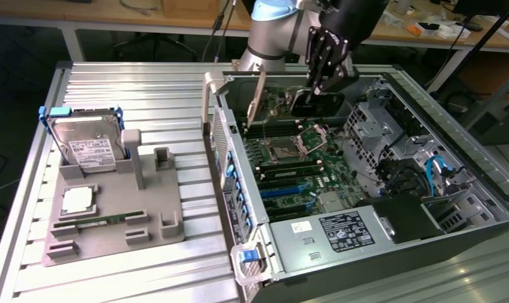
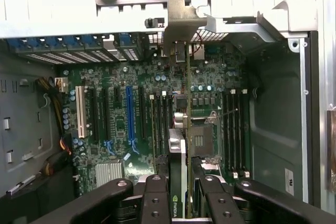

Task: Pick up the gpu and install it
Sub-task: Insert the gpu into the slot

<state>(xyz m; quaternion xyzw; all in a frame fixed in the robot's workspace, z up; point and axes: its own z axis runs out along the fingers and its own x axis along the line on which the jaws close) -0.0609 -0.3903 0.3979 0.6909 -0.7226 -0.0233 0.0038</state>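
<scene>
Though edge-on, gpu [image 2: 178, 156] w/ NVIDIA logo [image 2: 175, 208].

Silver arm [image 1: 266, 47], pale-blue joint cap [image 1: 276, 9], black screw-studded end effector [image 2: 181, 184].

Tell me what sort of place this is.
Probably a robotics lab: an open computer case on a slatted metal table, the gripper holding the gpu inside it, wooden workbenches behind.
</scene>
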